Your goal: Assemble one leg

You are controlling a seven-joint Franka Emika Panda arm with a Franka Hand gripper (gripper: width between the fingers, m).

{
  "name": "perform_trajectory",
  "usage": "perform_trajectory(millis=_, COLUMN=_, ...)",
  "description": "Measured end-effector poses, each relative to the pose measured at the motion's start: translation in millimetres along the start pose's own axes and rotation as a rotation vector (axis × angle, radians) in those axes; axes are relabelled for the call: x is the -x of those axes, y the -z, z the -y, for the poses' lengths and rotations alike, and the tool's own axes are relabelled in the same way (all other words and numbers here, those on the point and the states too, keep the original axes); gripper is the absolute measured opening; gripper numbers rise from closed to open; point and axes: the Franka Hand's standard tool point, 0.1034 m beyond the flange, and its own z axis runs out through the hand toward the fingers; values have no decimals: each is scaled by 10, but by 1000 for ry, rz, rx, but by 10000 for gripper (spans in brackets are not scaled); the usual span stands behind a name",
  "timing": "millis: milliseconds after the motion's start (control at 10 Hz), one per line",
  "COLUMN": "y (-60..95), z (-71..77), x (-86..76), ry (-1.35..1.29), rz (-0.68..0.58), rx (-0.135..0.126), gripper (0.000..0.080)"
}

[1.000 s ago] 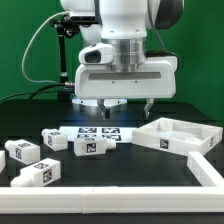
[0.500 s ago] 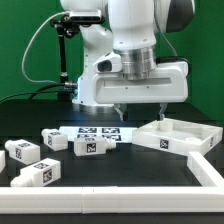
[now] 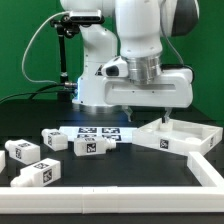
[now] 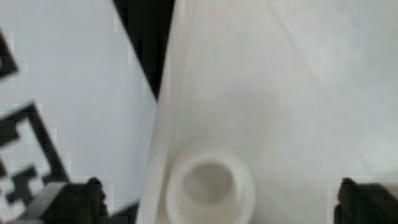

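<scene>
Several legs, small white oblong blocks with black-and-white tags, lie on the black table at the exterior view's left: one [image 3: 92, 146] next to the marker board, another [image 3: 55, 140] at its front edge, and two more [image 3: 20, 153] [image 3: 35, 174] nearer the front. My gripper [image 3: 146, 117] is open and empty, and hangs over the far-left side of the large white rimmed tray [image 3: 190, 140], well to the right of the legs. In the wrist view my gripper [image 4: 222, 200] straddles the tray's white wall [image 4: 267, 90], with a round hole [image 4: 210, 185] beside it inside the tray. No leg shows there.
The marker board [image 3: 98, 131] lies between the legs and the tray; it also shows in the wrist view [image 4: 36, 140]. A white bar [image 3: 110, 192] runs along the table's front and turns up at the right [image 3: 208, 170]. A black stand [image 3: 66, 60] rises behind.
The gripper has moved toward the exterior view's right and slightly down, from above the marker board to above the tray's far-left side. It stays open and empty. The legs have not moved.
</scene>
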Motion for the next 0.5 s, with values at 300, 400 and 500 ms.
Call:
perform_trajectory(millis=300, y=-65, z=5, x=67, ry=-31, rz=-31, rx=5, gripper=649)
perform_trajectory(millis=400, y=-93, z=-5, x=71, ry=-41, rz=-38, rx=3, gripper=649)
perform_trajectory(millis=500, y=-226, z=-71, x=136, ry=-60, rz=-48, rx=8, gripper=649)
